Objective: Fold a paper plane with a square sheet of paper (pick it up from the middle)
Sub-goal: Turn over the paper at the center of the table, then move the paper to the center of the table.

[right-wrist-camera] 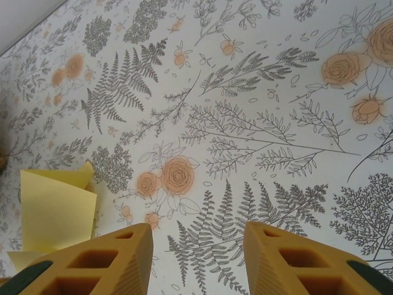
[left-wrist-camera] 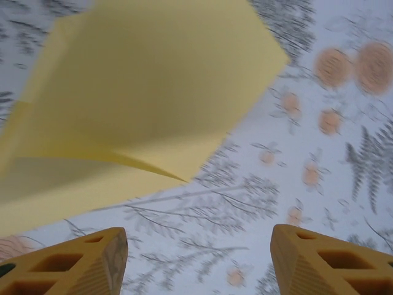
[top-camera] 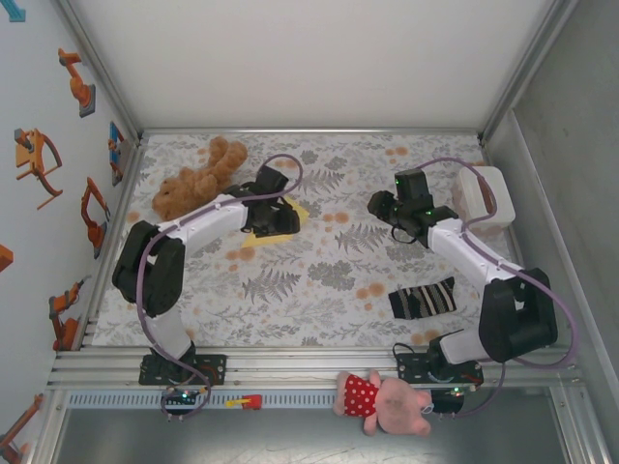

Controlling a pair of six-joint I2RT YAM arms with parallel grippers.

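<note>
Fern-and-flower printed cloth spreads below a white back wall. Right of the brown plush teddy bear lies the pale-yellow paper sheet, creased into angled flaps. Left gripper and right gripper both gape, holding nothing.

White arms, black joints, mauve cables, ochre fingers with cut-outs

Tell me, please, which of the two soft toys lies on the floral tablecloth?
The brown teddy, at the far left corner of the cloth. The pink toy in a red dotted dress lies off it, on the near metal ledge.
</note>
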